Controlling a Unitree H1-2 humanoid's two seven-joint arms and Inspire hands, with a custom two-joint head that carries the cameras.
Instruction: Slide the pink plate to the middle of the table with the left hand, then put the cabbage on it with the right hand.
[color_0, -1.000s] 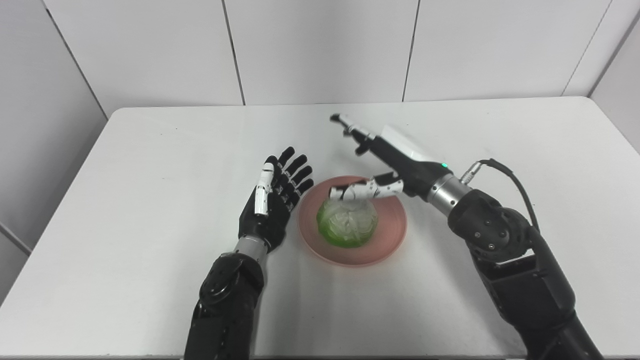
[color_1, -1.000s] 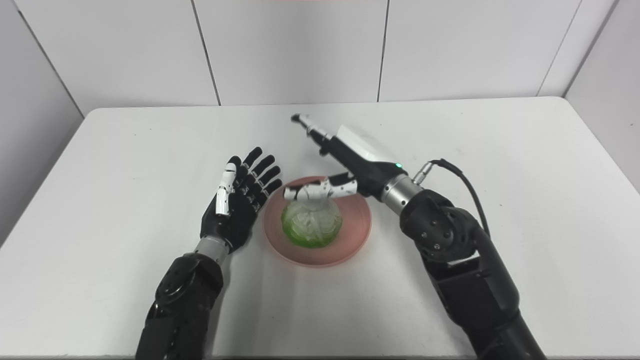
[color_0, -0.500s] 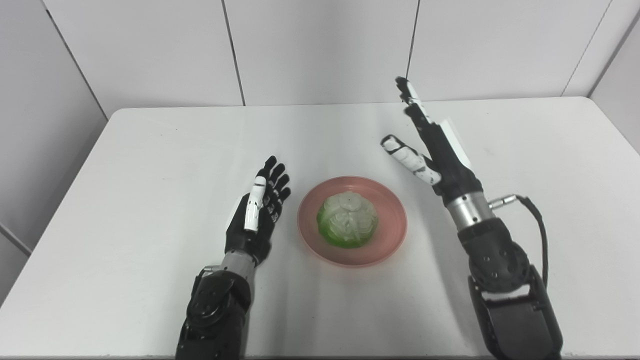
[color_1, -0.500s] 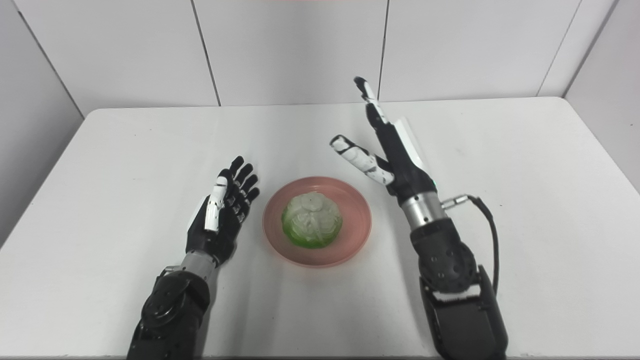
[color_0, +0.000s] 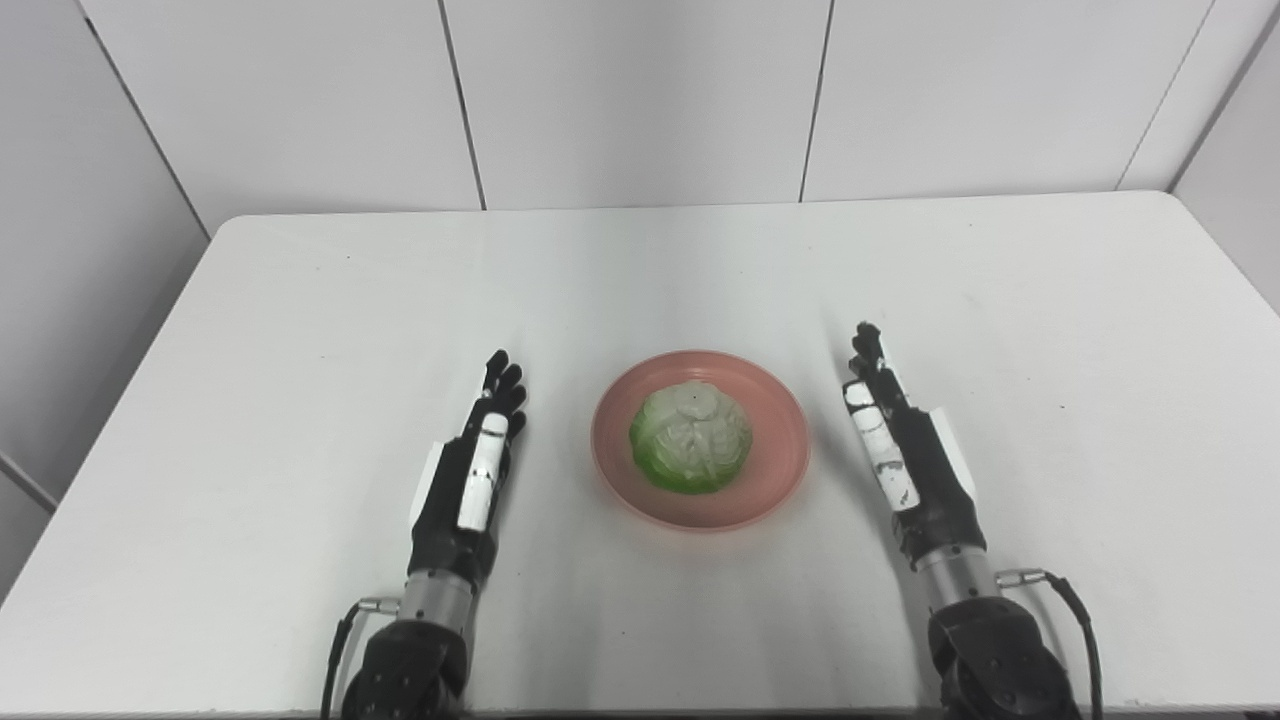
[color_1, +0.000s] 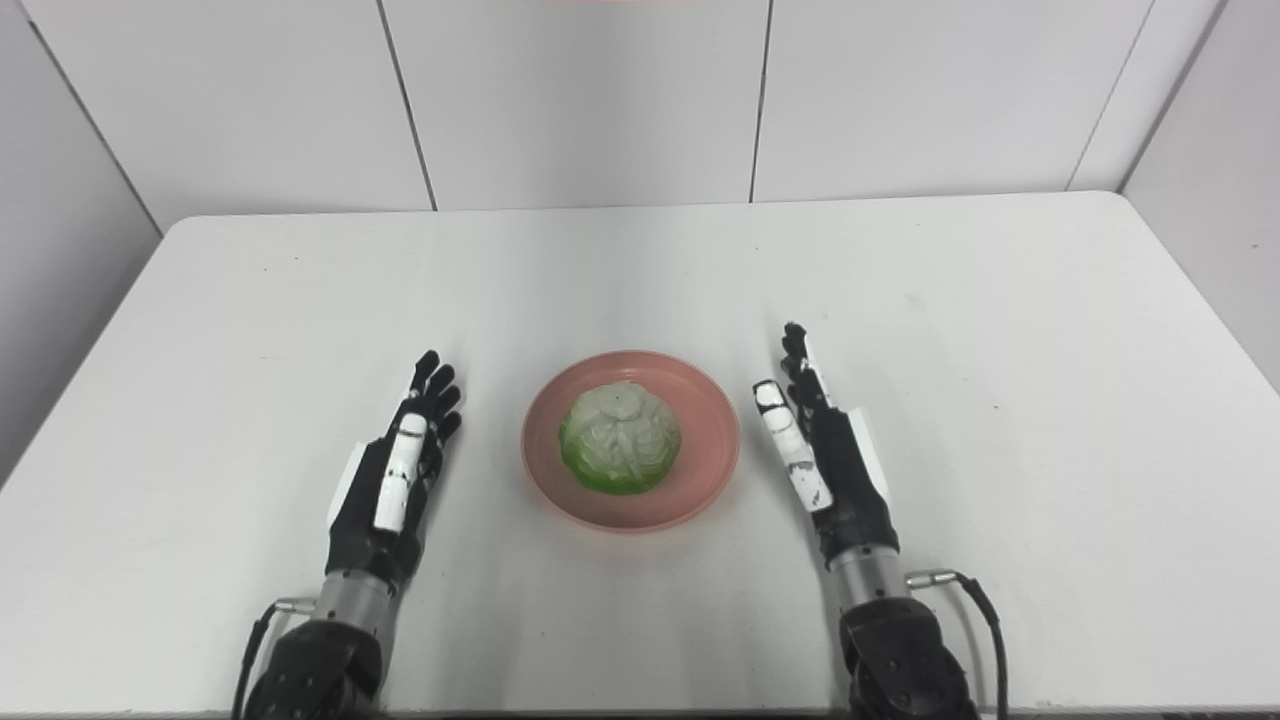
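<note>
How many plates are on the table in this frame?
1. A single pink plate sits near the middle of the table, holding the cabbage, between the left robot hand and the right robot hand. Nothing visible could hide another.

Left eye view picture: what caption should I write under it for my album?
Cabbage sits on the pink plate, an open hand on either side: left hand, right hand.

A white table (color_0: 300, 330) with rounded far corners fills most of the scene, its surface smooth and marked by a few small dark specks. Behind its far edge stands a wall of pale grey panels (color_0: 640, 100) divided by thin dark vertical seams, with angled panels at far left and right.
</note>
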